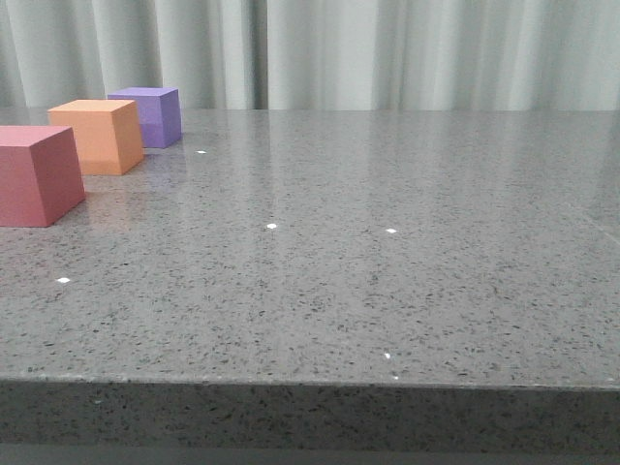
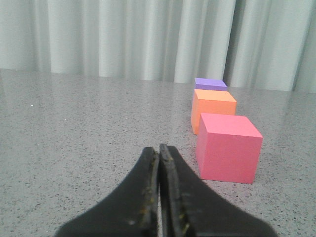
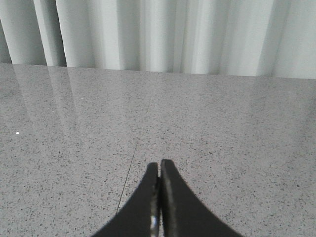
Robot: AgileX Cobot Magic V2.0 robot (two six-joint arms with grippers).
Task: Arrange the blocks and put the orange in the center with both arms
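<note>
Soft, even, fairly bright light fills all three views. The polished grey worktop (image 1: pixel 407 291) carries small white glints and pale streaked reflections of the curtain (image 1: pixel 387 48). Shadows beside the blocks near its far left corner are faint. The fingers (image 2: pixel 148 197) look soft and slightly blurred up close.

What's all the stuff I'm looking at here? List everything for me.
pinkish-red cube: 1, pinkish red, far left of the table, nearest the camera in the row
orange cube: 1, orange, behind the pinkish-red cube, middle of the row
purple cube: 1, purple, farthest back in the row
table: 1, speckled grey stone, fills the view
curtain: 1, pale grey-white, behind the table
left gripper: 1, black, fingers shut, empty, beside the pinkish-red cube
right gripper: 1, black, fingers shut, empty, over bare tabletop
</note>
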